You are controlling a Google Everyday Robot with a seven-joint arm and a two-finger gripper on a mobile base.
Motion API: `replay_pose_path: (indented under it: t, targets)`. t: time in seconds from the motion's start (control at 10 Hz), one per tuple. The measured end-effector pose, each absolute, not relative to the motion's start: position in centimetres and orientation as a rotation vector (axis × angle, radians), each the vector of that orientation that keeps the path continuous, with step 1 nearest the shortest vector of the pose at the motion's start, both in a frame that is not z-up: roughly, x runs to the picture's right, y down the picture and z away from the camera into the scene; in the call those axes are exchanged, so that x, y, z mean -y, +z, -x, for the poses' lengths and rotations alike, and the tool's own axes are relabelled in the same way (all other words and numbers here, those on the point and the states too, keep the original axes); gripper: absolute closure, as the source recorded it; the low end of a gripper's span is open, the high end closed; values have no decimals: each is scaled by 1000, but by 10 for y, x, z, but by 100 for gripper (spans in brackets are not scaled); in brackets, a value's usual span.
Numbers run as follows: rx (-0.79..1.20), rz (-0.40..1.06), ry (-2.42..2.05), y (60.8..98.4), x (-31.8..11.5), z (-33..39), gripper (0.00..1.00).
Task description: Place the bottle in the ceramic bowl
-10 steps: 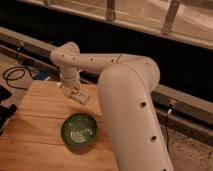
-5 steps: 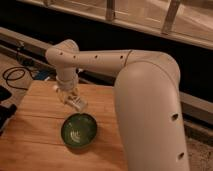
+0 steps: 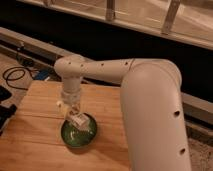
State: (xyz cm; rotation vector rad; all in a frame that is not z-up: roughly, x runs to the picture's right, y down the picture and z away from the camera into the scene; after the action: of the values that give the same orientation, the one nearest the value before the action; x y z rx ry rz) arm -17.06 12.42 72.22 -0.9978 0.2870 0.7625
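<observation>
The dark-green ceramic bowl (image 3: 79,133) sits on the wooden table (image 3: 35,107), near its front middle. My gripper (image 3: 75,116) hangs from the white arm straight above the bowl's near-left rim. It is shut on the small cream-white bottle (image 3: 79,120), which is tilted and held over the inside of the bowl. I cannot tell whether the bottle's lower end touches the bowl's pale-swirled inside.
My thick white arm (image 3: 150,110) fills the right side and covers the table's right part. A black cable (image 3: 12,75) lies on the floor at left. A dark ledge and rails (image 3: 115,40) run behind the table.
My gripper with the bottle has moved from the table's left back toward the front, and now sits over the bowl, about as high as before.
</observation>
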Motion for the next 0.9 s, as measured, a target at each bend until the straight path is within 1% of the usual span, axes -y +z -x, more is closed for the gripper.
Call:
replay_pose_path:
  t: [0.6,0.7,0.9]
  targets:
    - [-293,1012,763,722,-129,170,100]
    - [-300,1034,777,722,-141,166,100]
    - [-308,1095,810,734,-180,156,100]
